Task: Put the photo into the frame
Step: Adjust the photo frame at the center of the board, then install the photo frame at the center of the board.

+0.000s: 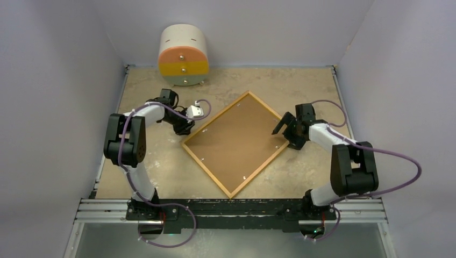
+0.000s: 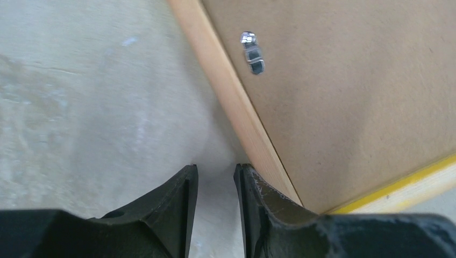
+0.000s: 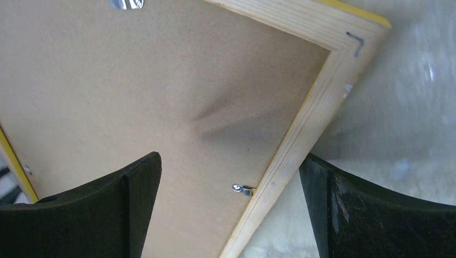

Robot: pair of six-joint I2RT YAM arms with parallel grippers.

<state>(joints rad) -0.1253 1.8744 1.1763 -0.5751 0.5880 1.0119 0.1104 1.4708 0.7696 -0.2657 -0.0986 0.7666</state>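
The frame [image 1: 215, 118] lies face down on the table, turned like a diamond, its light wood back up and a yellow edge showing. The brown hardboard backing [image 1: 236, 137] fills it, held by small metal clips [image 3: 243, 189]. The photo is not in view. My left gripper [image 1: 185, 128] sits low at the frame's left corner, its jaws a narrow gap apart and empty [image 2: 215, 171], the right finger against the wood rim [image 2: 231, 91]. My right gripper [image 1: 284, 129] is wide open [image 3: 230, 157] and straddles the frame's right rim [image 3: 301, 134] near a clip.
A white drum with an orange, yellow and green striped face [image 1: 183, 55] stands at the back left. Grey walls close in the table on three sides. A metal rail [image 1: 231, 207] runs along the near edge.
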